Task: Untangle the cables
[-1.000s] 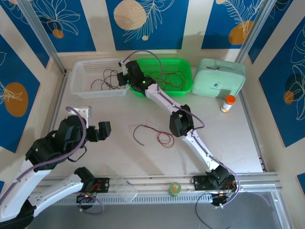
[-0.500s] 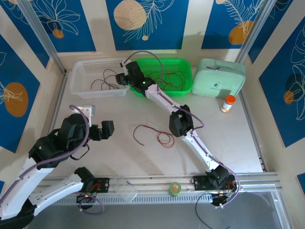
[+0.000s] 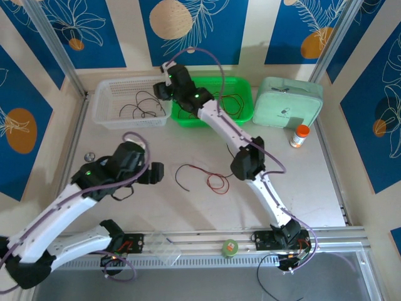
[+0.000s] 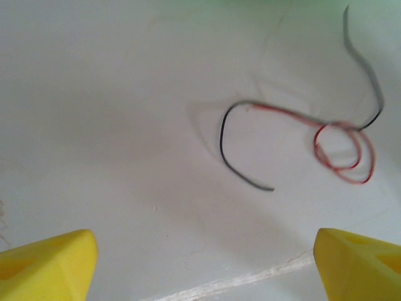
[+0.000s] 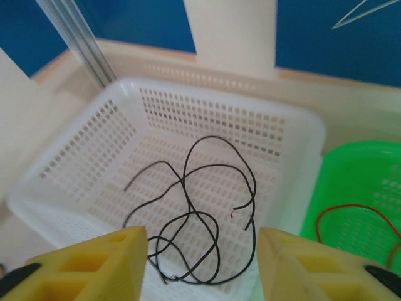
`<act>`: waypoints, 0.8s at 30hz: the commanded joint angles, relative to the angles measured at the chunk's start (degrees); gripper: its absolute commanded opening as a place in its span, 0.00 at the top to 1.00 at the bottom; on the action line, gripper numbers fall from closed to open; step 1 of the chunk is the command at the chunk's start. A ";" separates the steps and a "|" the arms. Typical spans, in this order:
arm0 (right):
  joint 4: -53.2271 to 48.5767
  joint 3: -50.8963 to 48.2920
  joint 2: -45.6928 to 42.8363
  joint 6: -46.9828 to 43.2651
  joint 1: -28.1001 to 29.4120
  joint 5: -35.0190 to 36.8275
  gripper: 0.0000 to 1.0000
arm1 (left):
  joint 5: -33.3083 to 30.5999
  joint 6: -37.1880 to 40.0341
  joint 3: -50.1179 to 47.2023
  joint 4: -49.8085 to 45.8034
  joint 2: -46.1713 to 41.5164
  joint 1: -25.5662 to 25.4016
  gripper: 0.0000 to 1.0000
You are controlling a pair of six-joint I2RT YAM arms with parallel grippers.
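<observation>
L claw (image 4: 203,266) jaws wide, empty — red-black cable (image 4: 294,115) ahead-right of it on table (image 4: 113,125) | R claw (image 5: 203,263) jaws apart, empty — over white basket (image 5: 81,169), black cables (image 5: 188,213) just ahead | green basket (image 5: 357,182) to its right, red cable (image 5: 357,205) inside

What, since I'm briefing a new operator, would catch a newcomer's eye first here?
A red-and-black cable tangle lies loose mid-table, with the left gripper open just left of it. At the back, the right gripper hovers open above a white basket holding black cables, beside a green basket of red cables.
</observation>
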 commanded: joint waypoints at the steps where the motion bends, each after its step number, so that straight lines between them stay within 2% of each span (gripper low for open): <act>1: -5.36 -9.84 -11.56 5.50 -1.56 3.40 0.55 | 5.19 0.55 -2.19 3.19 6.21 0.34 0.15; 7: 1.45 -40.85 -33.09 7.75 -1.85 5.74 0.56 | 6.38 4.53 -1.33 8.70 20.16 0.29 0.21; 13: 4.34 -64.27 -51.23 10.89 -2.23 6.85 0.56 | 7.48 9.54 1.79 15.64 33.61 0.38 0.27; 18: 2.70 -77.21 -62.58 13.84 -2.41 7.42 0.58 | 7.06 11.95 5.03 18.84 43.48 1.34 0.36; 24: -0.41 -88.26 -73.42 18.63 -2.46 7.65 0.62 | 7.08 13.10 6.03 22.34 50.23 2.95 0.46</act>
